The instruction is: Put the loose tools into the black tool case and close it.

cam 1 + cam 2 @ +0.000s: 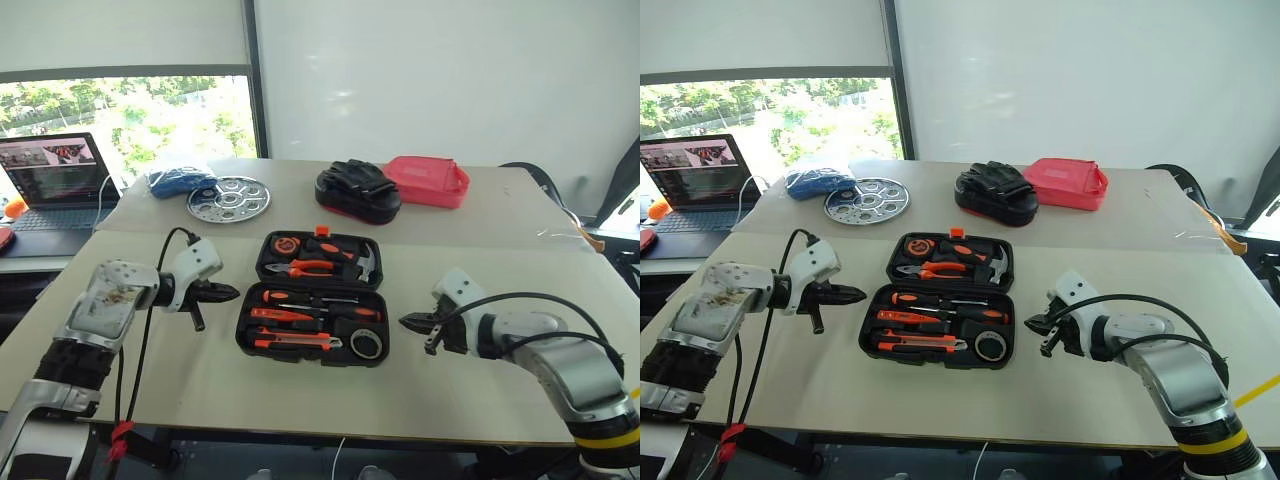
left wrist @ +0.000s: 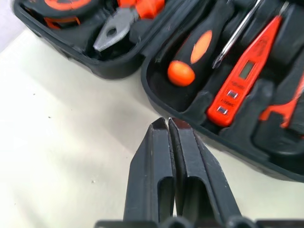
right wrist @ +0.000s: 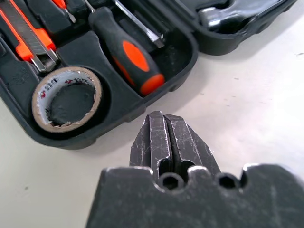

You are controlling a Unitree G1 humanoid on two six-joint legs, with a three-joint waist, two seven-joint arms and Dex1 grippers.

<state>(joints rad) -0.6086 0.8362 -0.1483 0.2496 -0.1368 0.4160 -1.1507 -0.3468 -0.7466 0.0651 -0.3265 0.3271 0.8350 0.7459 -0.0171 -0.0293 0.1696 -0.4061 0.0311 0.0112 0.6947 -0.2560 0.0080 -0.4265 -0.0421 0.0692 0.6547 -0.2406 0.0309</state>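
Note:
The black tool case [image 1: 243, 338] lies open in the middle of the near table, its orange latch [image 1: 322, 231] on the far edge. In its near half rest two orange-and-black screwdrivers [image 1: 300, 297], a slim orange pen-like tool [image 2: 240, 78], a utility knife [image 1: 295, 343] and a tape roll [image 1: 366, 344]. My left gripper [image 1: 232, 293] hovers just off the case's left side, shut and empty. My right gripper [image 1: 405, 321] hangs just off the right side, shut and empty, near the tape roll [image 3: 66, 97] and a screwdriver handle [image 3: 128, 52].
The case's far half holds pliers [image 1: 300, 268], a hammer [image 1: 360, 262] and a tape measure [image 1: 286, 244]. On the far table sit a perforated steel plate [image 1: 229, 197], a blue bundle [image 1: 180, 181], a black glove heap [image 1: 357, 188] and a red pouch [image 1: 428, 180]. A laptop [image 1: 60, 185] stands far left.

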